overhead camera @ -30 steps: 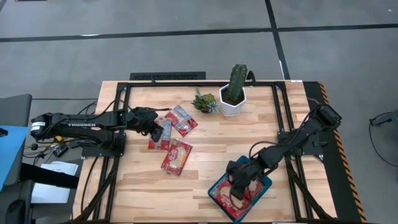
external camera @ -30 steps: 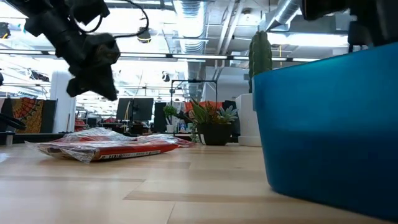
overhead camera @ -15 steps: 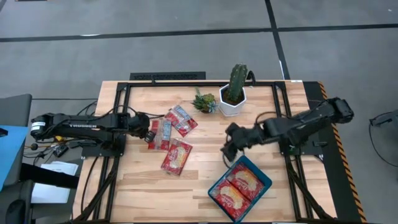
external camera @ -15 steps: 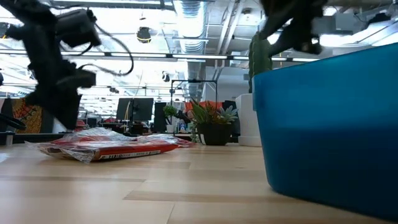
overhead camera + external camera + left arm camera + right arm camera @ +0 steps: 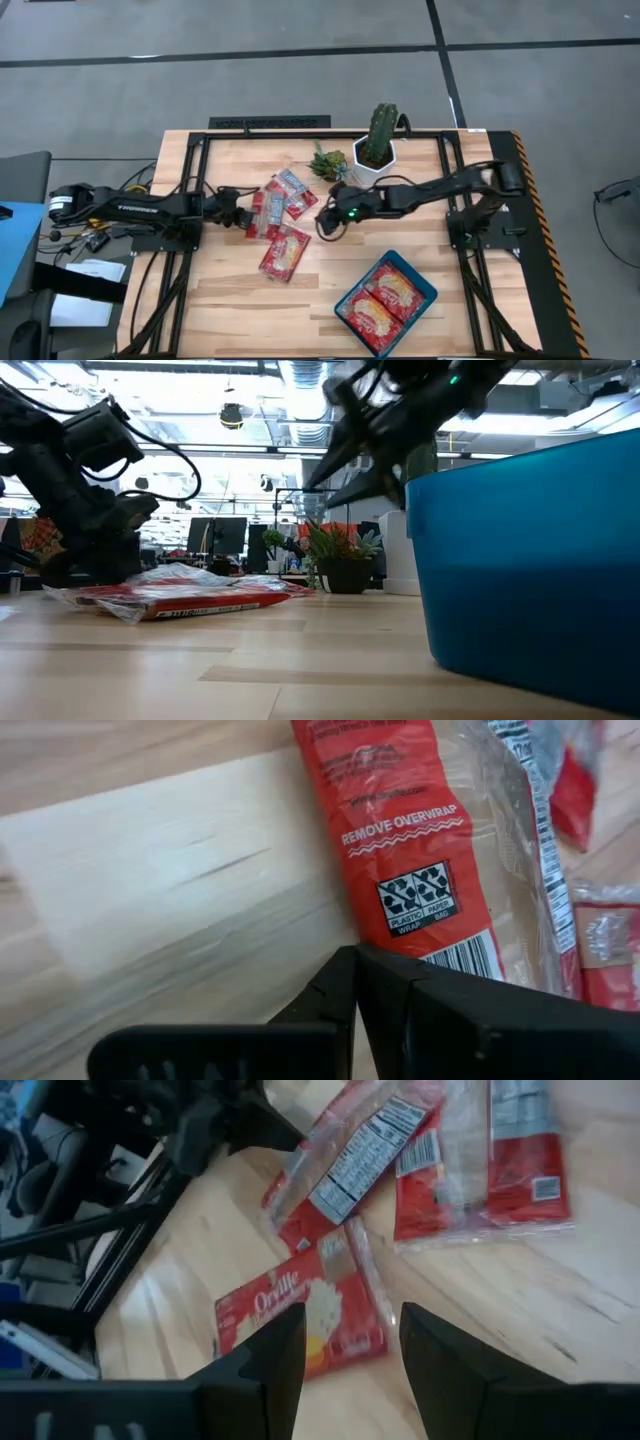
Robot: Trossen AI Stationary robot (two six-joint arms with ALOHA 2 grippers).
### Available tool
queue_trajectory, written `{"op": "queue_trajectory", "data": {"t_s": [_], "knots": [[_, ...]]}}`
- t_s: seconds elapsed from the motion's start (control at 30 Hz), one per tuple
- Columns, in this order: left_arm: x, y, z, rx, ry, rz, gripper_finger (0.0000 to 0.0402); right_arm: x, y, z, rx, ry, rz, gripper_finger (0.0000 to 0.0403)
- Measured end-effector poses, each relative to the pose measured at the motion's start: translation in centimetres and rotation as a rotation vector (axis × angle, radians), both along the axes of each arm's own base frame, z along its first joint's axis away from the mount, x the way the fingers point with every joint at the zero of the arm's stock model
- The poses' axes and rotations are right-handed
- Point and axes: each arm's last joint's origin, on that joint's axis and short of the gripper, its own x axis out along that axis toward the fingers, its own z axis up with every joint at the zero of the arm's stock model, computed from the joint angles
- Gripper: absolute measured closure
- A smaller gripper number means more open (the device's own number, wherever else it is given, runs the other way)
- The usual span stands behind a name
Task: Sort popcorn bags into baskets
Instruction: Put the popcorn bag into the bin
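Note:
Three red popcorn bags lie flat near the table's middle: two narrow ones [image 5: 262,215] [image 5: 291,192] and a larger one [image 5: 284,250] with a yellow picture. Two more larger bags [image 5: 382,302] lie in the teal tray [image 5: 414,273] at the near right. My left gripper [image 5: 240,208] is shut and low at the left narrow bag's end [image 5: 430,920]. My right gripper [image 5: 325,218] is open and hovers just right of the loose bags, the larger bag [image 5: 300,1310] showing past its fingers. My left gripper has its shut fingertips [image 5: 352,960] down at table level, right at the barcode end [image 5: 455,952] of the narrow bag, coming from the table's left. Whether they touch the bag or only the wood beside it, I cannot tell.
A white hexagonal cactus pot [image 5: 373,165] and a small green spiky plant [image 5: 328,163] stand at the far side, just behind the right arm. The black frame rails [image 5: 190,180] run along the table's left and right. Bare wood lies between the loose bags and the tray.
My right gripper has risen out of the tray and swung toward the table's left and far side, ending beside the loose bags; the bags in the tray stay there. My left gripper has drawn slightly left off the bags and dropped to table level.

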Motion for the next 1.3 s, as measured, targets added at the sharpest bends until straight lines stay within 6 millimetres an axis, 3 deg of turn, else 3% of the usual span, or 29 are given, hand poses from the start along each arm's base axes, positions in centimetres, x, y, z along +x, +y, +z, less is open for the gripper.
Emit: {"op": "queue_trajectory", "data": {"t_s": [0.13,0.47,0.6,0.77,0.93,1.3], "knots": [[0.5,0.1,-0.2,0.008,-0.036,0.01,0.0401,2.1,-0.9,-2.0,0.034,-0.008,-0.006,0.0214],[2.3,0.4,-1.2,0.001,-0.084,-0.003,0.0402,7.3,-2.6,-3.9,0.033,-0.007,0.041,0.022],[2.8,0.5,-1.4,-0.004,-0.088,-0.007,0.0402,8.4,-3.0,-5.3,0.063,0.035,0.053,0.0213],[3.1,0.5,-1.2,0.002,-0.091,-0.016,0.0402,8.6,-3.3,-7.2,0.158,0.084,0.048,0.0188],[3.2,0.5,-1.1,0.001,-0.104,-0.014,0.0401,8.5,-3.5,-7.5,0.155,0.108,0.01,0.0156],[3.6,0.6,-0.7,-0.016,-0.168,0.018,0.0401,8.6,-4.0,-8.3,0.127,0.109,-0.066,0.016]]}}
